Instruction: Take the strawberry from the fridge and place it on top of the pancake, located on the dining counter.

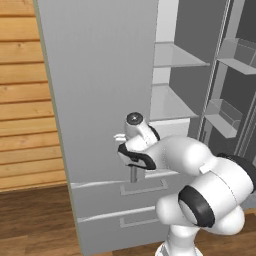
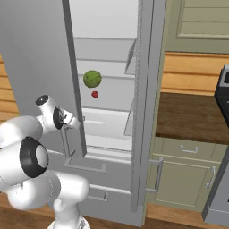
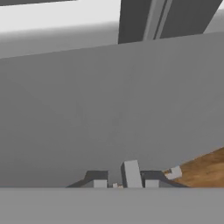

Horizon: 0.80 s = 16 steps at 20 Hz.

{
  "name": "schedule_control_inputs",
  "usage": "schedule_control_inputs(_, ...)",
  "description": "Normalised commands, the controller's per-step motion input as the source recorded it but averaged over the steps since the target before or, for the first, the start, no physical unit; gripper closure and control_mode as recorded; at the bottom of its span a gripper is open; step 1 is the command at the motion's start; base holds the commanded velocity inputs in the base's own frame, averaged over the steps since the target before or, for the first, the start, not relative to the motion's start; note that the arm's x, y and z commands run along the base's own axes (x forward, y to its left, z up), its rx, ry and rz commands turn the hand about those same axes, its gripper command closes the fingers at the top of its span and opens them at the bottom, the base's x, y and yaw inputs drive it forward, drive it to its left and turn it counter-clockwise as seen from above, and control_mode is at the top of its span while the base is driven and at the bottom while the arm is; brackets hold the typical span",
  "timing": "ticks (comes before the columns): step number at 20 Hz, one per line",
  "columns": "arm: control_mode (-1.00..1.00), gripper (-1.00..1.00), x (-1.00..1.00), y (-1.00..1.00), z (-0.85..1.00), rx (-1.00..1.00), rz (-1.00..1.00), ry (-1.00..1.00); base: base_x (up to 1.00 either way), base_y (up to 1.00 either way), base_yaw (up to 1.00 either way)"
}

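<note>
Pincer (image 3: 126, 183) open around door handle (image 2: 67, 141) — wrist level

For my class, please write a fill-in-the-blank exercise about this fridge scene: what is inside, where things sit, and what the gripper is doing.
1. In the right base view, the strawberry lies just below a round ____ fruit.
2. The gripper is open around the vertical bar ____ of the left fridge door.
3. The fridge interior is visible because its right door stands ____.
4. Below the doors, the fridge has ____ drawers.

Missing words: green; handle; open; two
</note>
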Motion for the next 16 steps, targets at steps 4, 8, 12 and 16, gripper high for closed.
schedule_control_inputs(4, -1.0, 1.0, -0.46, 0.28, -0.23, 0.0, -0.24, 0.02, 0.0, 0.0, 0.0)
schedule_control_inputs(8, -1.0, 1.0, -0.54, 0.39, -0.28, 0.0, -0.28, 0.07, 0.0, 0.0, 0.0)
schedule_control_inputs(12, -1.0, 1.0, -0.78, 0.18, -0.25, 0.0, -0.11, 0.04, 0.0, 0.0, 0.0)
schedule_control_inputs(16, -1.0, 1.0, -0.75, 0.41, -0.26, 0.0, -0.08, 0.0, 0.0, 0.0, 0.0)
